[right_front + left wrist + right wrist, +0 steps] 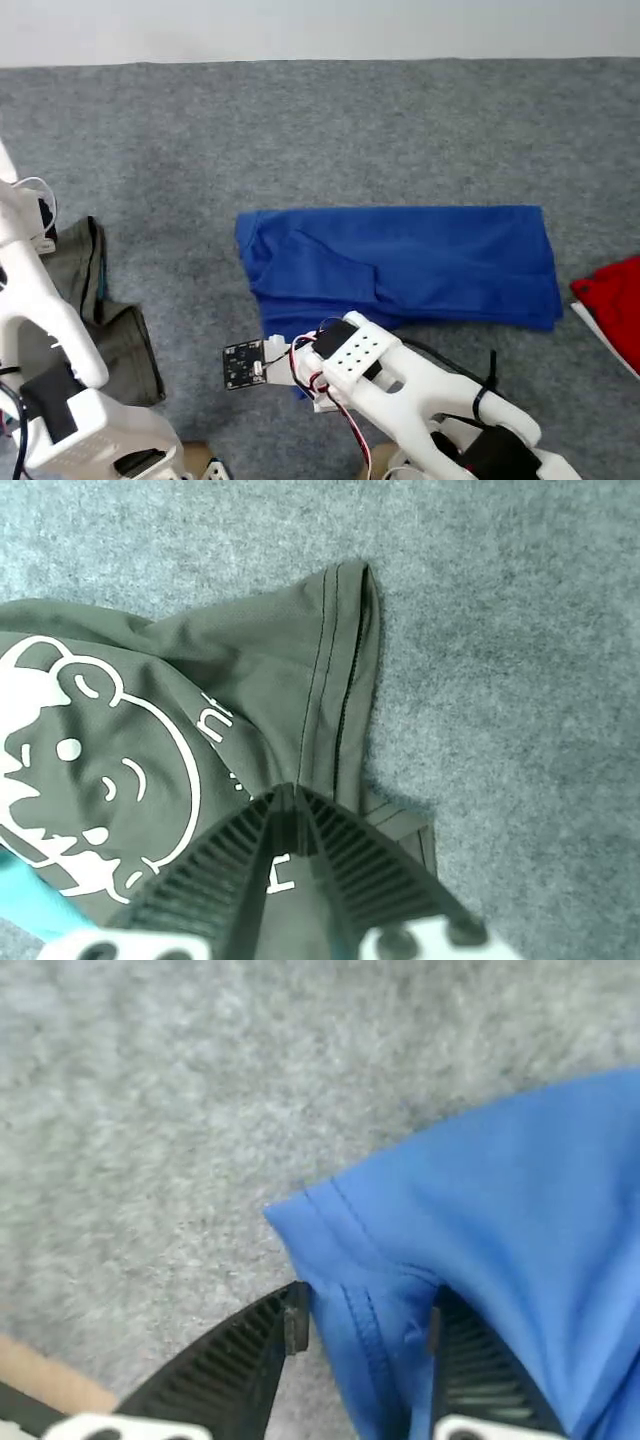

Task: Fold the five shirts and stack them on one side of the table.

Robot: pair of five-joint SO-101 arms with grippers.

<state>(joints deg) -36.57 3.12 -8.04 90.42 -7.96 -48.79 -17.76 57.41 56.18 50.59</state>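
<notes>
Right gripper [365, 1325]: jaws open, 1 finger on each side of hemmed corner of blue shirt [500, 1190], cloth between them, not clamped. Blue shirt lies spread flat, folded lengthwise, mid-table on grey carpet [300, 130]; gripper sits at its near-left corner. Left gripper [290, 798]: jaws closed, tips hovering over olive shirt [200, 700] beside stitched hem. Olive shirt, white cartoon print up, lies at left side of table, teal cloth [25, 905] showing at its edge. Red shirt [612, 295] at right edge, almost touching blue.
</notes>
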